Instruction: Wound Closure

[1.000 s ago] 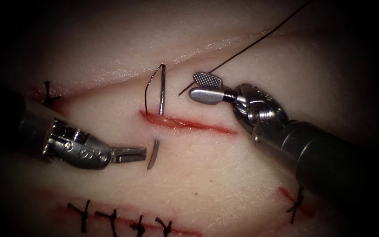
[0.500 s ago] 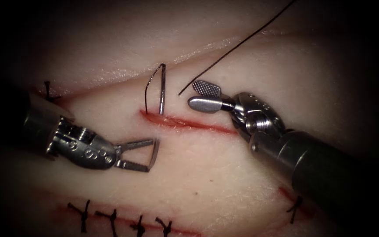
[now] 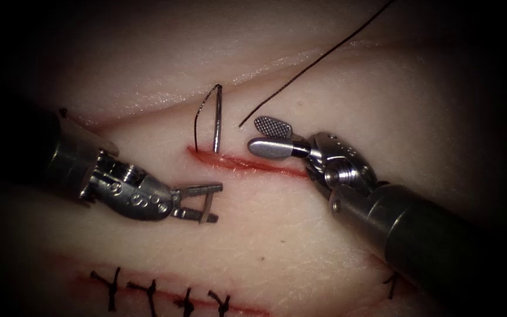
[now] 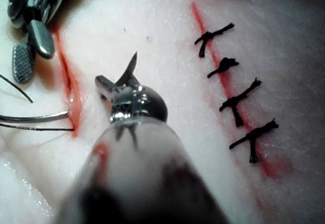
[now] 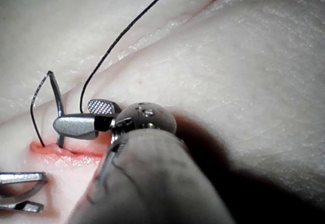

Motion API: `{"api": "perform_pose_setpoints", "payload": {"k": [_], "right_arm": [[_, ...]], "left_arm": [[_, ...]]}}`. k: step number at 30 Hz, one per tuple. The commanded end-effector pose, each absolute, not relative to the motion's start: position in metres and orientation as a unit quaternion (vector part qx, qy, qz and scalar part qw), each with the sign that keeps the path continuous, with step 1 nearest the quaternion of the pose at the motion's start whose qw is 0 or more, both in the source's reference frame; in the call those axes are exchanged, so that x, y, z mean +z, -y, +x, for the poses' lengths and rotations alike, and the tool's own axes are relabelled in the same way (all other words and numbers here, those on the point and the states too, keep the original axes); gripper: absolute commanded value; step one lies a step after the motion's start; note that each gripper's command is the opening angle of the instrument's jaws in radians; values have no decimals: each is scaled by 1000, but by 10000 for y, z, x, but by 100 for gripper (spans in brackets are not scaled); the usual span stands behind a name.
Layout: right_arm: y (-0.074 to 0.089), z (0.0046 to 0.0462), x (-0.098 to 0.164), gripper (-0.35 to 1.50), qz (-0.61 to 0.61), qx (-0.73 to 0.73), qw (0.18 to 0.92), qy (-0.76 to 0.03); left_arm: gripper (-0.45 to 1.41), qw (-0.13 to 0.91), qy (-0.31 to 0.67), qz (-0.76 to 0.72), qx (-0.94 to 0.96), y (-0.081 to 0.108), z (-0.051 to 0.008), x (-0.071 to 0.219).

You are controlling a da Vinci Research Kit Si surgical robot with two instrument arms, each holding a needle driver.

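The curved needle (image 3: pixel 216 117) is in the tissue (image 3: pixel 300 246) at the left end of the red cut (image 3: pixel 253 165). Its tail stands up above the cut, and its tip (image 3: pixel 210 203) comes out below it. My left tool (image 3: pixel 208 203) has its jaws open, one on each side of that tip (image 4: pixel 132 65). Black thread (image 3: pixel 198 120) runs from the needle's tail down into the cut. A second strand (image 3: pixel 318 58) leads off up and to the right. My right tool (image 3: pixel 254 135) hovers just right of the needle (image 5: pixel 56 94), jaws open and holding nothing.
A closed cut with several black stitches (image 3: pixel 151 292) runs along the near edge of the tissue (image 4: pixel 236 102). The right tool's thick shaft (image 3: pixel 429 240) crosses the lower right. A ridge of tissue (image 3: pixel 148 100) rises behind the needle.
My left tool moved right and opened its jaws around the needle's emerging tip, then narrowed them. The right tool drifted slightly down and left, its jaws still open.
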State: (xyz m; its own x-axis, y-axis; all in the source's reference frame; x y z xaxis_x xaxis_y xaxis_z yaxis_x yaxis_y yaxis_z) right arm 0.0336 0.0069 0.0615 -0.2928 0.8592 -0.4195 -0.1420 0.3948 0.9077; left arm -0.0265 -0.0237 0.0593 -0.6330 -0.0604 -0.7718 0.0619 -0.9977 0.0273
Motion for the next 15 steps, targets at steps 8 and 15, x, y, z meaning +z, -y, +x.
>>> {"api": "perform_pose_setpoints", "payload": {"k": [8,15], "right_arm": [[-65,343,620,69,281,475,524,-648],[-61,336,610,98,268,455,544,-652]], "left_arm": [[-45,47,-31,459,-887,238,-264,604],[-45,-1,-98,508,-856,237,-263,599]]}}
